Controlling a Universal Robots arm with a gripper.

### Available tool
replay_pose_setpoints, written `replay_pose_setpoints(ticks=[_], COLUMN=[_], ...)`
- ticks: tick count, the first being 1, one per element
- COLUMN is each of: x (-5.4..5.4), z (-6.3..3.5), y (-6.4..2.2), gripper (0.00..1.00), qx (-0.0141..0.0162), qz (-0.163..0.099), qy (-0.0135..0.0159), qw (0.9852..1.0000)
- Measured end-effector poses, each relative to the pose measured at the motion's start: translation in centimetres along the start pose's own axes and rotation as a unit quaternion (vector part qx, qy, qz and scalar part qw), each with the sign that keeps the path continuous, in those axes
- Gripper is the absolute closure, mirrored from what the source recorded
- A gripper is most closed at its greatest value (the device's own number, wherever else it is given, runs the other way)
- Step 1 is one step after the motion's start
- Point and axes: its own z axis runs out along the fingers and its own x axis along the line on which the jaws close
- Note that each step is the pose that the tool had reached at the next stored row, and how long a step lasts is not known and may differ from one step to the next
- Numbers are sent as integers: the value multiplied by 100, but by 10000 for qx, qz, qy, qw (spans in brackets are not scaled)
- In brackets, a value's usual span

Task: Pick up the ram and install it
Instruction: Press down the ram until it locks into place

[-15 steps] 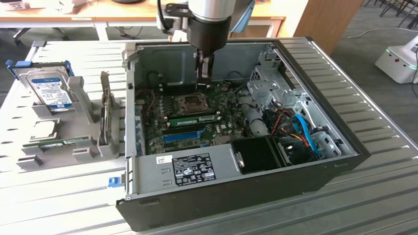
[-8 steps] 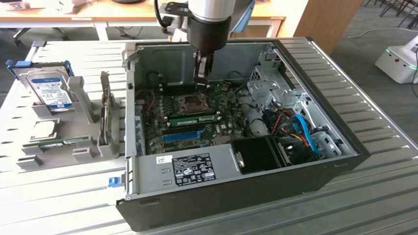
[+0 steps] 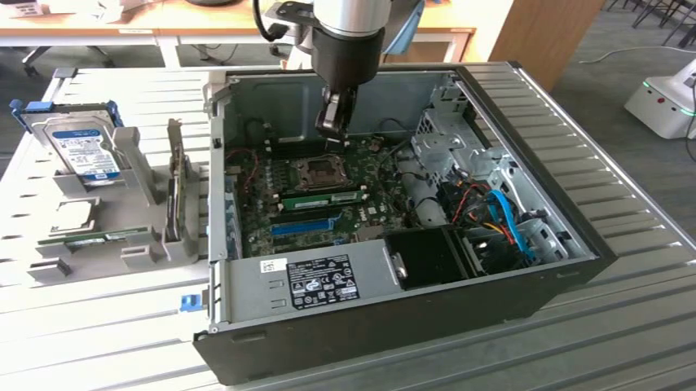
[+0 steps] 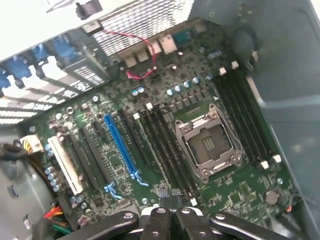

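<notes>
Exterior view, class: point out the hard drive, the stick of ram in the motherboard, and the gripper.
hard drive [image 3: 90, 153], exterior view, on its blue label.
ram [image 3: 322, 196], exterior view, middle of the green stick.
gripper [image 3: 332, 130], exterior view, at its shut fingertips.

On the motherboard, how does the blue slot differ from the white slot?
The blue slot is bright blue; the white slot is off-white. The blue slot looks longer than the white slot. The blue slot lies nearer the CPU socket, the white slot nearer the board's edge. Both are narrow, empty and run parallel.
</notes>
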Motion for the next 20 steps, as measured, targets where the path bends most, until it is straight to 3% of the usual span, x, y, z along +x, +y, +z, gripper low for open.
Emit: replay_pose_setpoints(ticks=[4, 10, 15, 20], x=[0, 0, 0, 0], z=[4, 8, 10, 12], y=[0, 0, 0, 0], gripper=[89, 89, 89, 89], qx=[12, 27, 38, 49], qz=[358, 833, 1146, 1494], qy=[-3, -6, -9, -11], qw=[9994, 9965, 9934, 9888])
